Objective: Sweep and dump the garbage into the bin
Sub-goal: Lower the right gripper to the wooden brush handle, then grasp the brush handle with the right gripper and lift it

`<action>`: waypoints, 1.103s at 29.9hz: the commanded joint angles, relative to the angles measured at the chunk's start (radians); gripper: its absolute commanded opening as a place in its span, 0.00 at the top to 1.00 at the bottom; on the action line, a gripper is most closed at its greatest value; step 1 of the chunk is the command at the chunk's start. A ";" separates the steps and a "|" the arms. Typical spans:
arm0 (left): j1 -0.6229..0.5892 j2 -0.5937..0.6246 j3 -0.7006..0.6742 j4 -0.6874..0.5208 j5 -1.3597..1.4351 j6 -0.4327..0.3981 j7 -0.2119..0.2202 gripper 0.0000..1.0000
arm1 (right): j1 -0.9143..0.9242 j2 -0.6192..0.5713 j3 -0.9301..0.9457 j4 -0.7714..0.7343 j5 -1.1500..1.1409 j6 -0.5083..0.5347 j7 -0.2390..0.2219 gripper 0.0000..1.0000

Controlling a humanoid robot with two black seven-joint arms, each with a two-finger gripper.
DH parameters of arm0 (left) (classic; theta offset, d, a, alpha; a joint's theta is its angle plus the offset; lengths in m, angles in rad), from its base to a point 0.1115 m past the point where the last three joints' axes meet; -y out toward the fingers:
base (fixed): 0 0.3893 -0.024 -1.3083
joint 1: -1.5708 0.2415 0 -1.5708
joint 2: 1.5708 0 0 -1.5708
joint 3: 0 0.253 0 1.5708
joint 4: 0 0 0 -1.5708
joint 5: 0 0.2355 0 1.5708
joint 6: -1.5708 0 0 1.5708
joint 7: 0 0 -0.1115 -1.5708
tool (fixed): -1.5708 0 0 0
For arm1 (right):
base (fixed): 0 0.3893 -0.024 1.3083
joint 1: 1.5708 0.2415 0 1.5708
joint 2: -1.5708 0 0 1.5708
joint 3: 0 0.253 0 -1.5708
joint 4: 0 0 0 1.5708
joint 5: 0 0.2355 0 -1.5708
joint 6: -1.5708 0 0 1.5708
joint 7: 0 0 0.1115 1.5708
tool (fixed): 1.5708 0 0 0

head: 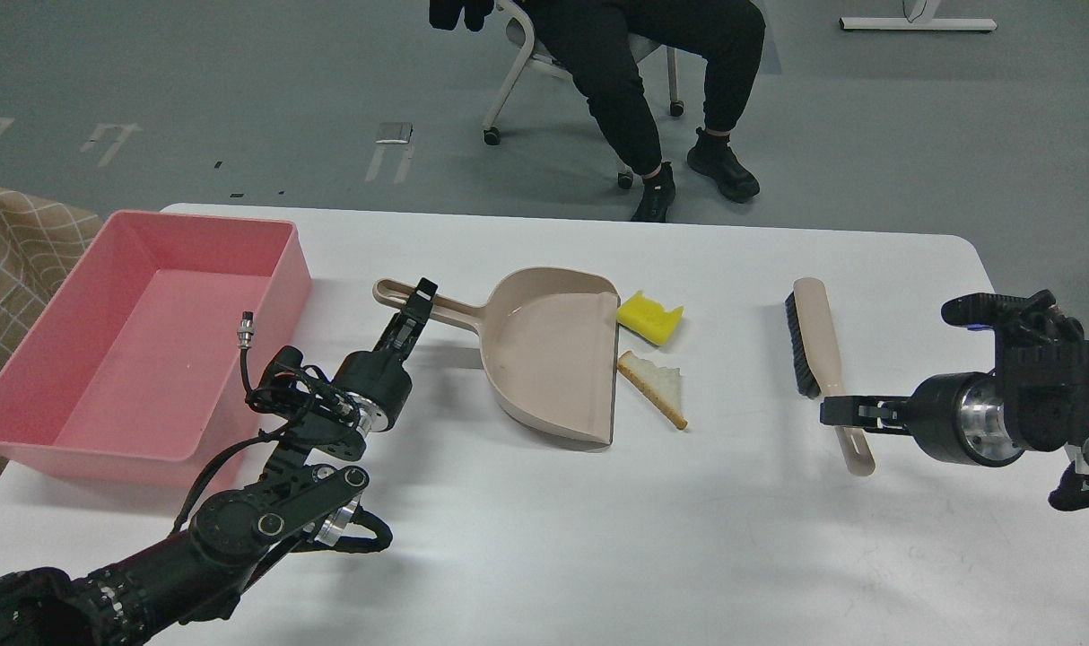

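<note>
The garbage lies right of the dustpan mouth: a yellow sponge chunk [649, 317] and a torn white bread slice [657, 385]. The beige dustpan [552, 354] lies mid-table, handle pointing left. My left gripper [417, 303] lies across that handle; its fingers cannot be told apart. The beige hand brush [823, 359] lies to the right, bristles facing left. My right gripper [827, 413] points left with its tip at the brush's handle, seen edge-on. The pink bin [284, 296] stands at the table's left end.
A person in black sits on a wheeled chair [518, 72] beyond the table's far edge. A checked tan cloth [6, 260] lies left of the bin. The white table [598, 538] has bare surface in front of the dustpan and brush.
</note>
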 commanded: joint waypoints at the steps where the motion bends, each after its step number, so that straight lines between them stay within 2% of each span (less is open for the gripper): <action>1: 0.000 0.000 0.000 0.000 0.000 0.000 0.000 1.00 | 0.001 0.022 0.000 -0.010 -0.002 0.000 0.000 0.26; 6: 0.000 0.000 0.000 0.000 0.000 0.000 0.000 1.00 | 0.001 0.037 0.000 -0.017 0.000 0.000 0.000 0.30; 8: 0.002 0.000 0.000 0.000 0.000 0.000 0.000 1.00 | 0.000 0.042 0.000 -0.020 0.000 0.000 0.000 0.35; 19: 0.002 0.003 0.000 0.000 0.000 0.000 -0.001 1.00 | 0.001 0.042 -0.017 -0.020 0.003 0.000 0.000 0.41; 25: 0.002 0.003 0.000 0.000 0.000 0.000 -0.001 1.00 | 0.000 0.042 -0.020 -0.017 0.009 0.000 0.000 0.49; 28: 0.002 0.003 0.000 0.000 0.000 0.000 0.000 1.00 | -0.002 0.042 -0.021 -0.017 0.011 0.000 0.000 0.56; 31: 0.002 0.003 0.000 0.000 0.000 0.000 0.000 1.00 | -0.002 0.042 -0.021 -0.020 0.017 0.000 0.000 0.69; 33: 0.002 0.003 0.000 0.000 0.000 0.000 0.000 1.00 | -0.002 0.042 -0.023 -0.020 0.034 0.000 0.000 0.74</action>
